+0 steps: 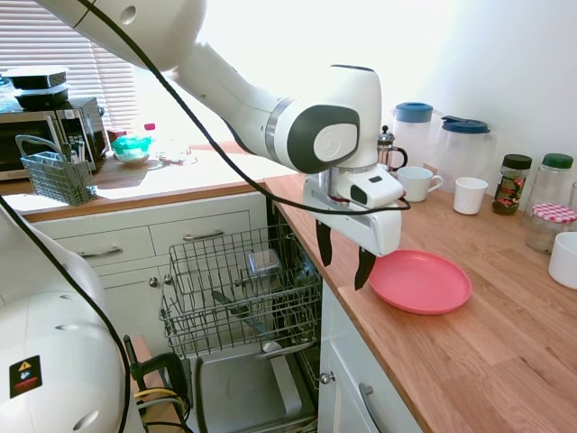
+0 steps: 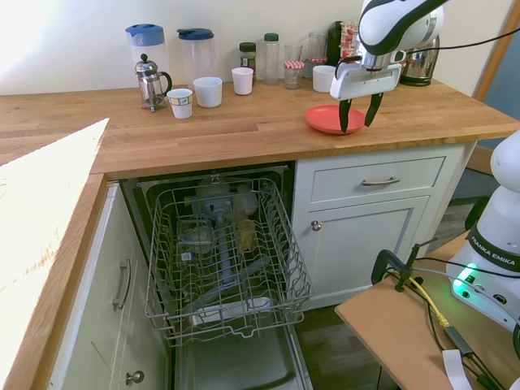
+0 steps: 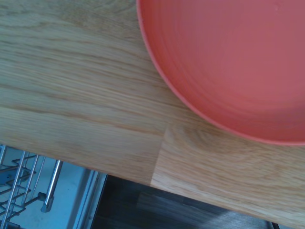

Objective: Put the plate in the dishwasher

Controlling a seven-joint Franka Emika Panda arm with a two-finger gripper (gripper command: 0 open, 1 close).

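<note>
- Setting: a kitchen with a wooden countertop [image 2: 244,130] over white cabinets; daylight washes out one corner of it.
- My pincer [image 1: 343,255] hangs with its two dark fingers spread wide, holding nothing, over the counter's front edge. In the second exterior view it [image 2: 357,114] sits in front of the plate's near rim.
- The plate [image 1: 421,281], one coral-pink round dish, lies flat on the counter well below my fingers. The wrist view shows its rim [image 3: 228,62] resting on bare wood near the counter edge.
- The dishwasher [image 2: 223,260] stands open under the counter, to the side of the plate and below it. Its single grey wire rack [image 1: 239,293] is pulled out and its door is folded down. Some items lie in the rack; they are too indistinct to name.
- Behind the plate, against the wall: two clear jugs [image 2: 146,45] with blue lids, one French press [image 2: 149,81], and several jars [image 2: 247,57], too crowded to count exactly.
- White mugs: four counted in the second exterior view, the nearest [image 2: 323,78] just behind the plate.
- Farther off on the other counter: one grey cutlery basket [image 1: 56,176], one microwave [image 1: 45,135].
</note>
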